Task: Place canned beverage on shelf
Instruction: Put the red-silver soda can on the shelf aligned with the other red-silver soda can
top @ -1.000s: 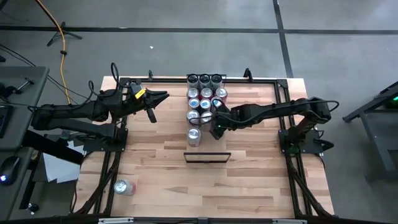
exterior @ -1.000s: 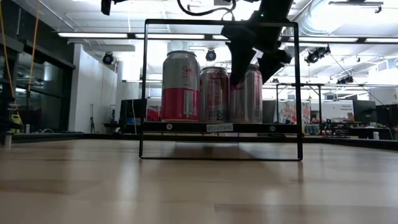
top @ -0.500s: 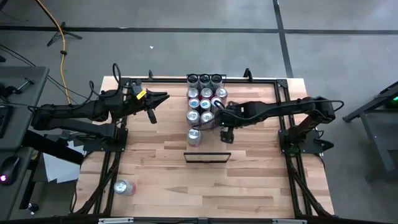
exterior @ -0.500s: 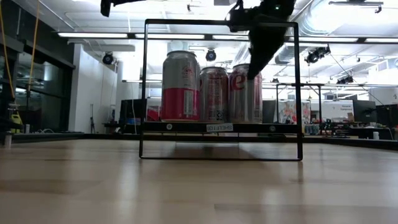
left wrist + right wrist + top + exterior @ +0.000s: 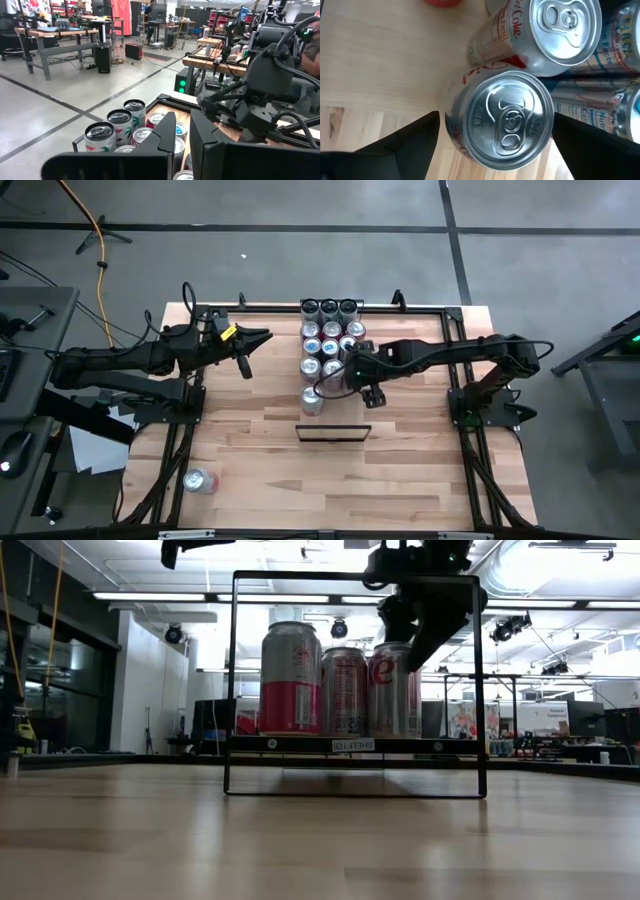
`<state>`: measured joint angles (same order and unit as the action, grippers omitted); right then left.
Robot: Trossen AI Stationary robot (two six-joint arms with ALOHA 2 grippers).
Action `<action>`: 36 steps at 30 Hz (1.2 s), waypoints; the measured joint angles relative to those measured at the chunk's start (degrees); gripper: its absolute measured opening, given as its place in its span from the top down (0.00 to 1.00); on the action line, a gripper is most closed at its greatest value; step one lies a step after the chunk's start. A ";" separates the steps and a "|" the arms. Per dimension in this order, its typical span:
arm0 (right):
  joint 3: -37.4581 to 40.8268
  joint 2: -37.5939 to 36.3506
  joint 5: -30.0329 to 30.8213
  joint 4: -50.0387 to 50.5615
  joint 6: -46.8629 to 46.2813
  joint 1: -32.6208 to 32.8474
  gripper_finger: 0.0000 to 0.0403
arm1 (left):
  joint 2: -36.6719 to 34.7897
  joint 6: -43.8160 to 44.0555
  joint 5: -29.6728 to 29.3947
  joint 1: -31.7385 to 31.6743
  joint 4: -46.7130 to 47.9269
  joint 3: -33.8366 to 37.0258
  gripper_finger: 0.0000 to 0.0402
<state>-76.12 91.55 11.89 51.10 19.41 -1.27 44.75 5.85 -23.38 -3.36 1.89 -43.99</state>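
Note:
Several beverage cans (image 5: pixel 328 338) stand in rows on the shelf (image 5: pixel 300 743), inside a black frame (image 5: pixel 335 432). In the low view three show at the front: a pink-banded can (image 5: pixel 291 680), a middle can (image 5: pixel 345 690) and a silver can with red script (image 5: pixel 395 690). My right gripper (image 5: pixel 350 383) hangs open just above that silver can (image 5: pixel 506 120), its fingers (image 5: pixel 412 145) spread to either side of the can's top without touching it. My left gripper (image 5: pixel 250 340) waits shut, up over the table's left side.
One loose can (image 5: pixel 200 480) stands upright near the table's front left corner. A black rail frame (image 5: pixel 440 308) borders the table. Bare wood lies in front of the shelf frame (image 5: pixel 335 470).
My right gripper has rolled about its own axis above the silver can at the shelf's front right and has risen a little clear of it, staying open. The can stands where it was.

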 joint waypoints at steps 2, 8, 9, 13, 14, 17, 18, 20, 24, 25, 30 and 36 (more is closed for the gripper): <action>0.00 0.00 -0.10 -0.10 0.63 -0.25 0.11 | 0.00 0.00 0.01 0.01 0.00 0.01 0.99; 0.02 0.00 -1.92 -1.25 1.93 -0.64 0.11 | 0.00 0.00 0.01 0.01 0.00 0.00 0.99; 0.02 0.00 -2.37 -1.73 2.16 -0.64 0.11 | 0.00 0.00 0.01 0.02 0.00 0.00 0.99; 0.02 0.37 -4.44 -2.95 2.33 -0.64 0.11 | 0.00 0.00 0.02 0.02 0.00 0.00 0.99; 0.02 0.64 -4.44 -2.92 2.37 -0.64 0.11 | 0.00 0.00 0.02 0.02 0.02 0.00 0.99; 0.08 1.30 -3.91 -2.18 2.14 -0.64 0.11 | 0.00 0.00 0.02 0.02 0.05 0.00 0.99; 0.09 1.40 -3.63 -1.95 2.11 -0.64 0.11 | 0.00 0.00 0.02 0.02 0.04 0.01 0.99; 0.09 1.49 -3.03 -2.02 2.04 -0.64 0.13 | 0.00 0.00 0.04 0.02 0.09 0.01 0.99; 0.09 1.51 -0.97 -2.13 -2.96 -0.62 0.21 | 0.00 0.00 0.04 0.02 0.09 0.00 0.99; 0.09 1.51 -0.48 -2.10 -5.33 -0.62 0.23 | 0.00 0.00 0.04 0.02 0.07 0.01 0.99; 0.09 1.53 2.93 -0.95 -15.95 -0.62 0.27 | 0.00 0.06 0.07 0.02 0.07 0.00 0.99; 0.09 1.60 5.43 -0.84 -19.44 -0.64 0.26 | 0.00 0.04 0.07 0.02 0.07 0.02 0.99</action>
<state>-76.03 93.14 17.32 50.26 -0.03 -1.91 44.75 5.89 -23.31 -3.33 1.96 -43.97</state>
